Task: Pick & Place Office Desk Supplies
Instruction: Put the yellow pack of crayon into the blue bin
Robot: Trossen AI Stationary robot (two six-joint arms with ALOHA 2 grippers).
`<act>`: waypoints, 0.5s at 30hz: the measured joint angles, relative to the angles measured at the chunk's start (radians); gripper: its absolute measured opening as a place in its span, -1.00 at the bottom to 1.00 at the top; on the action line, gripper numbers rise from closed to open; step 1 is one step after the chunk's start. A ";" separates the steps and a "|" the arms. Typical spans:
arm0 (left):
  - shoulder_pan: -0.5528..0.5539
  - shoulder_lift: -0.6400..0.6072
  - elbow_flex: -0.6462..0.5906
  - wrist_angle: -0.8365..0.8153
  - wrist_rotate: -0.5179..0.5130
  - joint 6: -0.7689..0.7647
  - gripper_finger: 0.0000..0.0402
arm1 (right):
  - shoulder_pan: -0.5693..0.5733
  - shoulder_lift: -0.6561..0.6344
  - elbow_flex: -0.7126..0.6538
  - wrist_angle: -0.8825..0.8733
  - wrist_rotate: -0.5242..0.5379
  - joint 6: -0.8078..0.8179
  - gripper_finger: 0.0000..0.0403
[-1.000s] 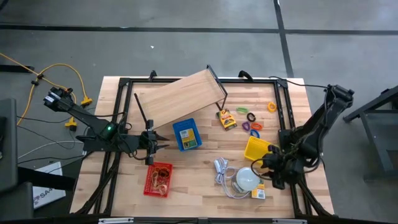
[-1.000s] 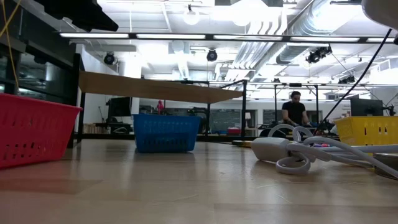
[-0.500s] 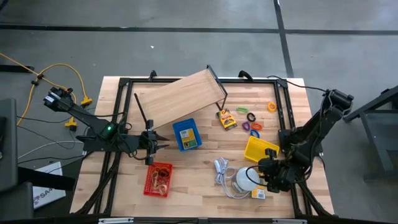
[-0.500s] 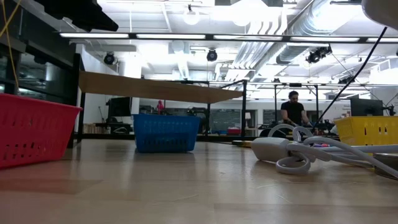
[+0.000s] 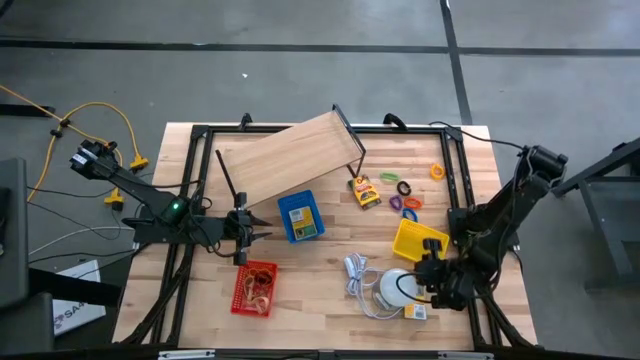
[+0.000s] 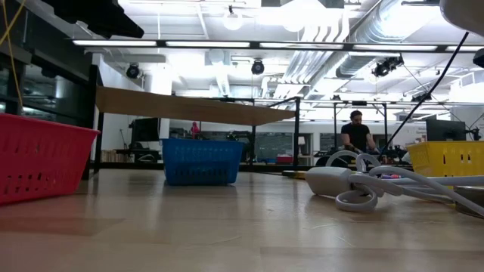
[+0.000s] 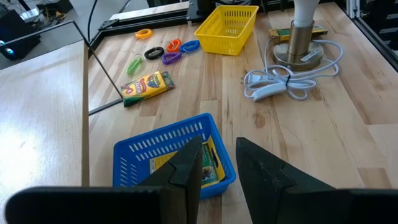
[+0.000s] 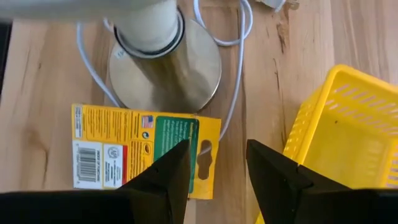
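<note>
My right gripper [image 8: 214,177] is open and hovers over the hang-tab end of a yellow and green printed packet [image 8: 144,154] that lies flat by the lamp base [image 8: 165,65]; the same packet [image 5: 415,312] shows near the table's near edge. My left gripper [image 7: 219,168] is open and waits to the left of the blue basket [image 7: 174,149], which holds a packet. A crayon-style packet [image 5: 365,190] and coloured clip pieces [image 5: 405,197] lie flat on the wood. Tan rubber bands [image 5: 258,286] sit in the red basket.
The yellow basket [image 5: 415,240] stands just beyond my right gripper. The white dome lamp [image 5: 397,287] and its cord [image 5: 357,275] lie beside the packet. A tilted wooden board [image 5: 290,155] covers the far left. Black frame rails edge the table. A person shows far off [image 6: 355,136].
My right gripper has come down a little and turned, and now stands over the packet next to the lamp. Its fingers stay open. Nothing on the table has shifted.
</note>
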 joint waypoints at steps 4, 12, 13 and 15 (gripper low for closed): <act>0.000 0.000 0.000 0.000 0.000 0.000 -0.54 | 0.028 0.021 0.000 0.001 0.011 0.016 -0.28; 0.000 0.000 0.000 0.000 0.000 0.000 -0.54 | 0.131 0.054 0.000 0.004 0.156 0.094 -0.28; 0.000 0.000 0.000 0.000 0.000 0.000 -0.54 | 0.140 0.058 0.000 0.003 0.168 0.103 -0.28; 0.000 0.000 0.000 0.000 0.000 0.000 -0.54 | 0.154 0.070 0.000 0.002 0.183 0.122 -0.28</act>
